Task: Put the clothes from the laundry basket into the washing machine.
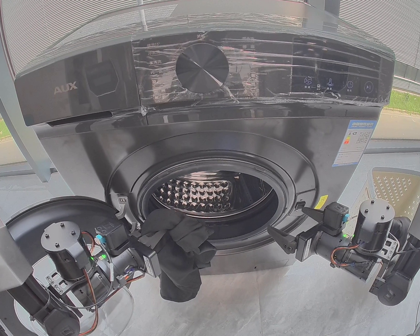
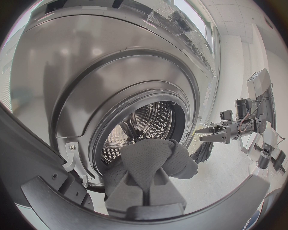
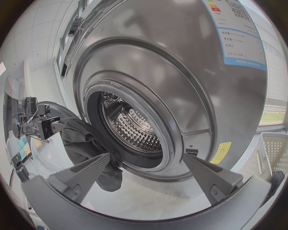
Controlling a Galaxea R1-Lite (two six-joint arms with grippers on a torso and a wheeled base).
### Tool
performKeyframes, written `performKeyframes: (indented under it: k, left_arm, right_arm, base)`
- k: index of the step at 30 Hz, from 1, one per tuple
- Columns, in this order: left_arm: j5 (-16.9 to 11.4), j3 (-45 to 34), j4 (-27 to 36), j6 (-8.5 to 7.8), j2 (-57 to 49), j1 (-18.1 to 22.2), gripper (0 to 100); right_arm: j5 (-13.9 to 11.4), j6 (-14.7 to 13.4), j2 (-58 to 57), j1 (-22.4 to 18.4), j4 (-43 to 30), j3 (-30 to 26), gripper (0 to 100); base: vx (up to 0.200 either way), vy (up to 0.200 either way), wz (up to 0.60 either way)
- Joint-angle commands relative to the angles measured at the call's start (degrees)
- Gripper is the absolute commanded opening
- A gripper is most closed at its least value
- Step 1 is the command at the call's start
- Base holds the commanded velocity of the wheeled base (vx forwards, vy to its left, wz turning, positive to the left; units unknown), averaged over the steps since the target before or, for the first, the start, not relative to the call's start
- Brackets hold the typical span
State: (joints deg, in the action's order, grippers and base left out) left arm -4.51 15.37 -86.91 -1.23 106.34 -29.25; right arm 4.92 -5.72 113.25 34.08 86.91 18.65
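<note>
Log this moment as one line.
left gripper: shut on dark garment | garment: hanging before washing machine opening, outside drum | right gripper: open, empty

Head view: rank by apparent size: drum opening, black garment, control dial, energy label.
1. drum opening
2. black garment, though it hangs nearer the camera
3. control dial and energy label look about alike, so I am not ranking them

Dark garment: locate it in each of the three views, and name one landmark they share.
Head view: the dark garment hangs from the left gripper, at the lower-left rim of the washer opening.
Left wrist view: the garment drapes over that gripper, in front of the opening.
Right wrist view: the garment hangs from the far gripper, beside the opening's rim.
Shared landmark: the perforated drum.
</note>
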Motion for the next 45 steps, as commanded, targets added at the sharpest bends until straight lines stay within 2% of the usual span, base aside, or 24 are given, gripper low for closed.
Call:
performKeyframes:
  k: [1,6,23,26,27,29,32,35,41,45]
  left_arm:
    - [0.03,0.01,-0.02,0.00,0.27,-0.02,0]
    - [0.03,0.01,-0.02,0.00,0.36,-0.02,0]
    - [0.03,0.01,-0.02,0.00,0.71,-0.11,0]
    - [0.03,0.10,-0.10,0.62,0.62,-0.73,0]
    - [0.12,0.54,-0.02,1.58,0.10,-2.04,0]
    - [0.12,1.24,-0.02,2.11,0.01,-2.66,0]
    - [0.29,3.35,-0.02,1.67,1.15,-3.27,0]
    - [0.29,6.25,-0.02,1.41,6.95,-4.33,0]
    - [0.20,8.80,-0.02,2.20,13.54,-3.89,0]
    - [0.20,10.29,-0.02,2.37,15.21,-3.98,0]
  right_arm:
    - [0.00,0.00,0.13,0.02,0.02,-0.02,100]
    - [0.00,0.00,0.04,0.02,0.02,-0.02,100]
    - [0.00,0.00,-0.05,0.37,-0.07,-0.55,100]
    - [0.00,0.00,-0.14,0.98,-0.16,-1.25,100]
    - [0.00,0.09,-0.22,1.07,-0.07,-2.48,100]
    - [-0.09,0.18,-0.31,0.90,-0.16,-3.09,100]
    - [-0.09,0.09,-0.22,0.37,-0.69,-3.09,100]
    - [-0.18,0.18,-0.31,0.28,-0.60,-4.68,100]
    - [-0.44,0.36,-1.28,1.34,-0.60,-7.75,100]
    - [-1.67,0.44,-1.45,3.18,-0.42,-9.25,100]
  base:
    - [0.200,0.000,0.00]
    - [0.200,0.000,0.00]
    - [0.000,0.000,0.00]
    - [0.000,0.000,0.00]
    - [0.000,0.000,0.00]
    - [0.000,0.000,0.00]
    - [0.000,0.000,0.00]
    - [0.000,0.000,0.00]
    - [0.000,0.000,0.00]
    - [0.000,0.000,0.00]
